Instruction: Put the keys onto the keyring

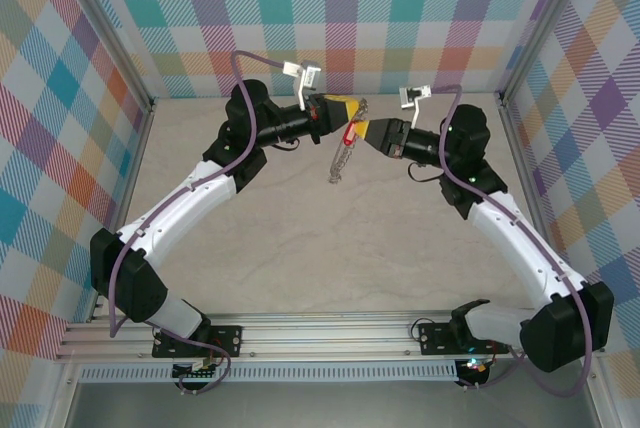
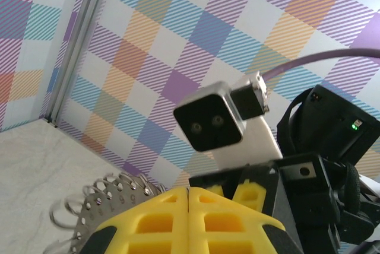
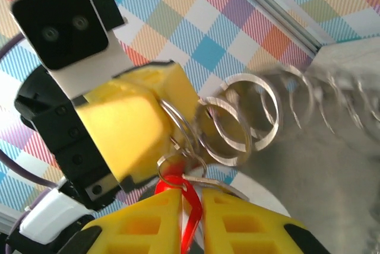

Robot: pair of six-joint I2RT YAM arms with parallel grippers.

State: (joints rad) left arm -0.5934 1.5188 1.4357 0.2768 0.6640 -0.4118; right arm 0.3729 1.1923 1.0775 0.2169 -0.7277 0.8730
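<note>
Left gripper (image 1: pixel 338 108) clamped on keyring (image 3: pixel 246 117), holding it raised so its loops hang free, while right gripper (image 3: pixel 191 197) is still part open around key's red tag, touching the ring, probably to thread it

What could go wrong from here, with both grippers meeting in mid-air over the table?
1. The right gripper has yet to close on the key's red tag. A twist while threading may work it loose, and it would drop to the table.
2. The left gripper grips the ring at one end, with the rest hanging free, so it may swing away from the key.
3. The two grippers are very close and could bump.
</note>
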